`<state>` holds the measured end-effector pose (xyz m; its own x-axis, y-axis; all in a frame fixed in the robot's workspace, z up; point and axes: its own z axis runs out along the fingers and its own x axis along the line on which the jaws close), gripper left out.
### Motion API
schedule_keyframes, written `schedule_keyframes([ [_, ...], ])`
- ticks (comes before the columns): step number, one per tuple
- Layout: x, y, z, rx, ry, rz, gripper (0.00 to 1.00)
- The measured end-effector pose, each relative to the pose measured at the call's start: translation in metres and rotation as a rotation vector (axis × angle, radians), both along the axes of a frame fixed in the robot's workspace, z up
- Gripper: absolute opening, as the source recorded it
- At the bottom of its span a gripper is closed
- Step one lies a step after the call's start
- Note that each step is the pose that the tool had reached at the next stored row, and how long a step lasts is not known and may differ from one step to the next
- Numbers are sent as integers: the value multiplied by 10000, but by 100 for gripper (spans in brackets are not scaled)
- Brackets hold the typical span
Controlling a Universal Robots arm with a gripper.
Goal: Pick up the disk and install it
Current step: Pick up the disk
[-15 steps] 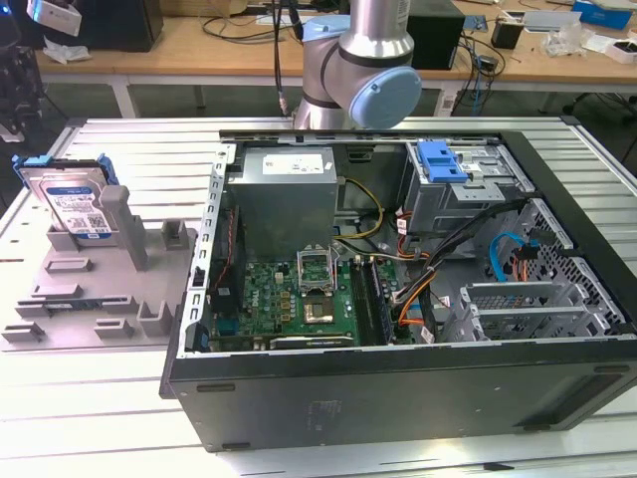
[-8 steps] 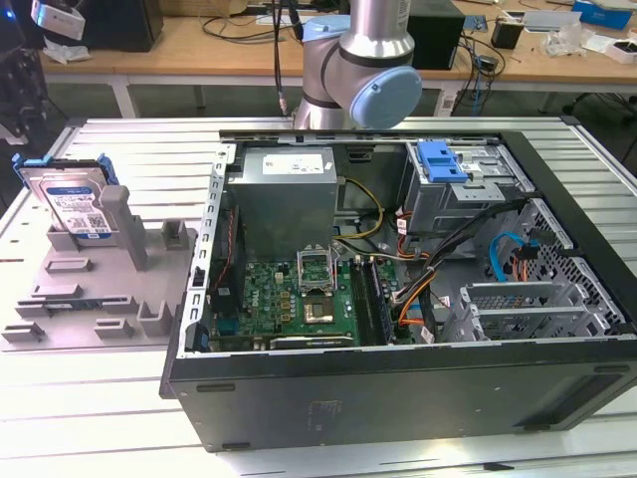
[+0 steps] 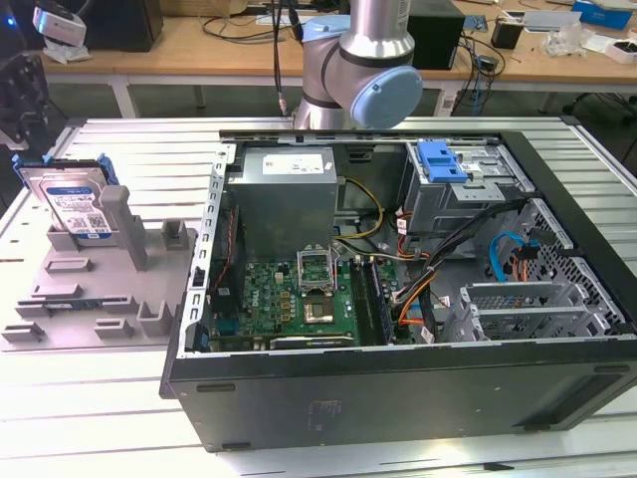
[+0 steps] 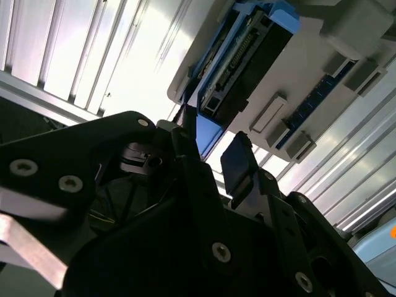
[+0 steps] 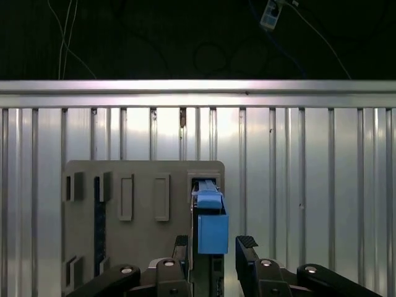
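Note:
The disk (image 3: 72,204), silver with a white-and-blue label and a blue frame, stands on edge in the grey fixture (image 3: 90,289) at the exterior view's left, with nothing touching it there. In the first wrist view I look down on its blue top edge (image 5: 212,226), which lies between the two black fingers of my gripper (image 5: 215,250). The fingers stand apart on either side of it, open, with gaps to the frame. The second wrist view shows the gripper (image 4: 212,151) from the side, short of the disk (image 4: 247,49).
The open computer case (image 3: 398,398) lies beside the fixture, with a power supply (image 3: 289,189), motherboard (image 3: 299,294), a metal drive cage (image 3: 468,194) topped by a blue latch plate (image 3: 443,159), and a blue cable (image 3: 508,249). The arm's base (image 3: 358,70) stands behind the case. The ribbed metal table (image 5: 309,185) surrounds the fixture.

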<state>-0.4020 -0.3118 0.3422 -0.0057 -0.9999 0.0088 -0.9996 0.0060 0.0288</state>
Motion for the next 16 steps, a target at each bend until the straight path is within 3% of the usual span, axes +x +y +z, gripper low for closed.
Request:
schedule_keyframes([
  [16, -27, -2, -79, 69, -1, -349, 44],
])
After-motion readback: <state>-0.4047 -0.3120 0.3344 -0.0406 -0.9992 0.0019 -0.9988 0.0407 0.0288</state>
